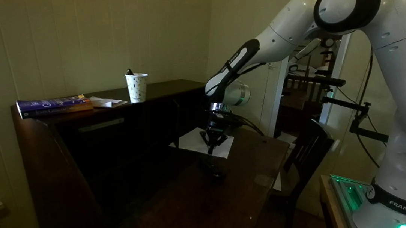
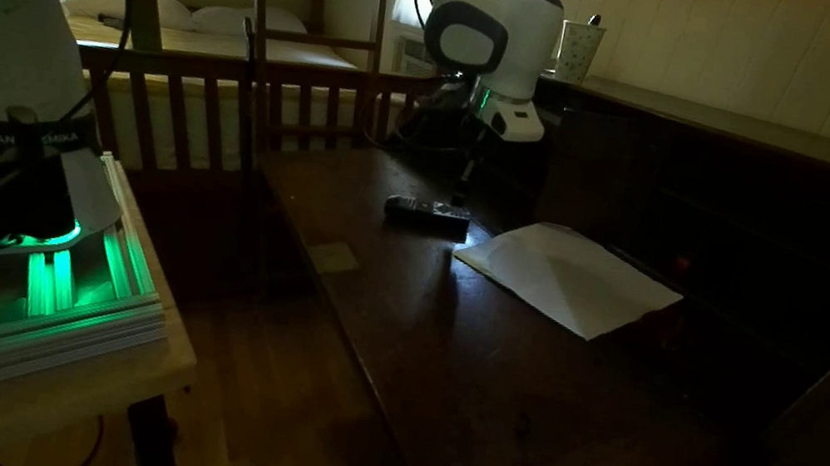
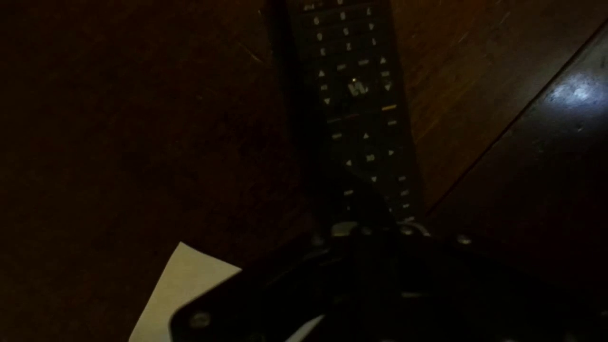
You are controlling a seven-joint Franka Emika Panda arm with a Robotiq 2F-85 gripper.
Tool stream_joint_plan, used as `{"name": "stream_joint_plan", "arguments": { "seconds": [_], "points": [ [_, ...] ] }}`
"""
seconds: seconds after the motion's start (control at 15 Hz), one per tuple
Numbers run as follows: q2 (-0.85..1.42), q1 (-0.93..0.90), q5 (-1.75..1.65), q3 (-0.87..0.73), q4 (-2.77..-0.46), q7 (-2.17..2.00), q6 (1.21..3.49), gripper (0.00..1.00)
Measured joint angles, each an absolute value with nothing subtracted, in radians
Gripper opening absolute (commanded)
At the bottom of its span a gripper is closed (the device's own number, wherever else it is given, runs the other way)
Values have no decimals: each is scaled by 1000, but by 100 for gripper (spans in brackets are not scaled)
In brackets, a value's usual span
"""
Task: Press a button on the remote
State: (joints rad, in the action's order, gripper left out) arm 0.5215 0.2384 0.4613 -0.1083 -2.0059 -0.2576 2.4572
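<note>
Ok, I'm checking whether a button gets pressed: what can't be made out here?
Black oblong remote, wrist view: lower end behind the black jointed end effector, upper end cut off by the top edge.
Whether they touch, wrist view: too dark.
White paper sheet, wrist view: bottom edge crops it.

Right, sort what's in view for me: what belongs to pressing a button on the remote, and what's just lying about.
For the job:
remote, buttons facing up
gripper, near one end of the remote

Just lying about:
paper sheet on the desk
books
cup
loose paper beside the books
chair
</note>
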Motion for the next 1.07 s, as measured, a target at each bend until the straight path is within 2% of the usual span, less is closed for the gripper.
{"name": "stream_joint_plan", "arguments": {
  "seconds": [0.33,0.67,0.87,1.07],
  "points": [
    [351,170,374,-167,-2190,-284,2619,67],
    [120,85,75,-260,-2378,-426,2677,99],
    [9,30,-170,-344,-2444,-501,2685,100],
    [-67,85,-373,-316,-2481,-531,2723,100]
  ]
}}
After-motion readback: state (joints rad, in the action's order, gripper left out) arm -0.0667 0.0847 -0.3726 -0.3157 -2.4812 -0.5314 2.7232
